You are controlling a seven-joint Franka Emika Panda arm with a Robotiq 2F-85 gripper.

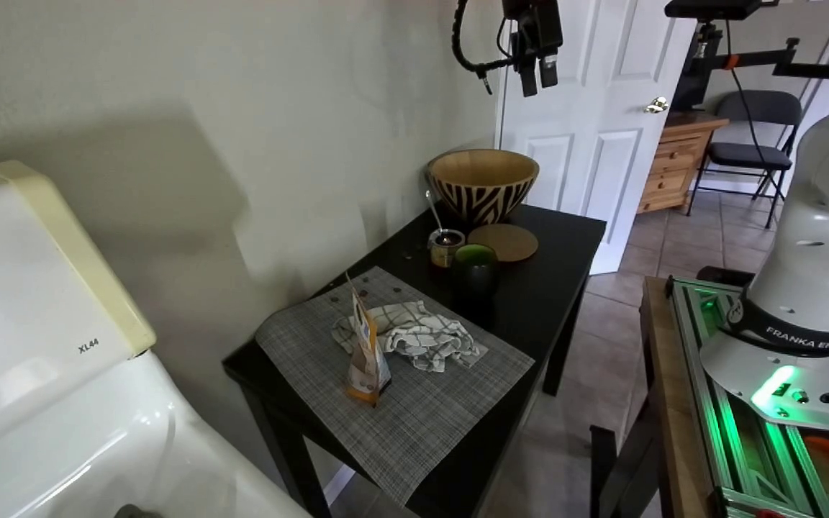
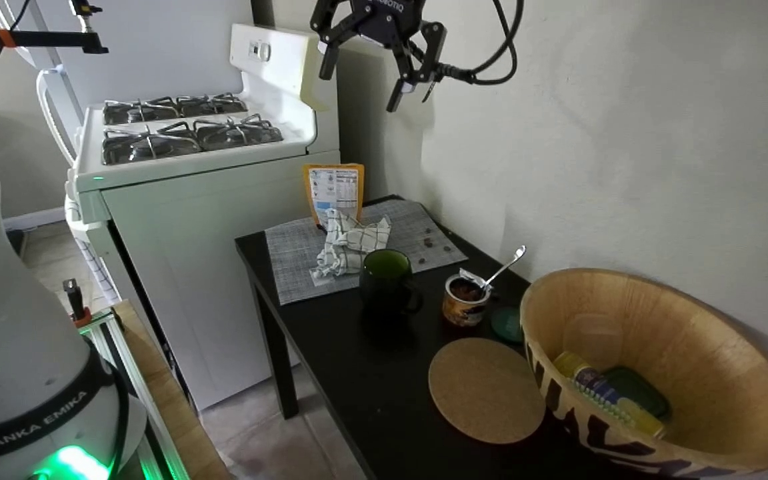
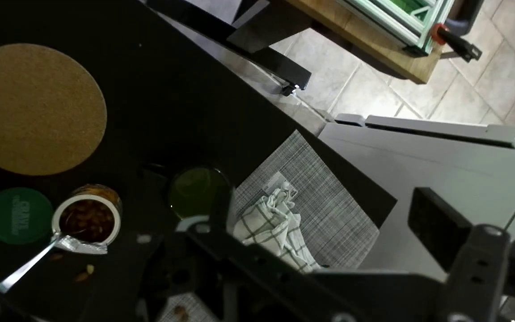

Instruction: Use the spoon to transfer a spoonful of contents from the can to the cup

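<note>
The dark cup with a green inside (image 2: 386,283) stands upright on the black table, also seen in an exterior view (image 1: 476,270) and the wrist view (image 3: 197,192). The small can (image 2: 464,310) stands beside it, with brown contents and a peeled foil lid; it also shows in an exterior view (image 1: 446,253) and the wrist view (image 3: 88,219). A silver spoon (image 2: 504,267) leans in the can, its handle sticking out, also in the wrist view (image 3: 27,270); its bowl is hidden. My gripper (image 1: 538,85) is open and empty, high above the table, in both exterior views (image 2: 360,90).
A round tan board (image 2: 487,390), a green lid (image 2: 507,325) and a large wooden bowl (image 2: 664,327) holding a yellow tube are near the can. A crumpled cloth (image 1: 422,334) and an orange pouch (image 1: 368,352) sit on a grey mat (image 1: 450,424). A wall runs behind the table.
</note>
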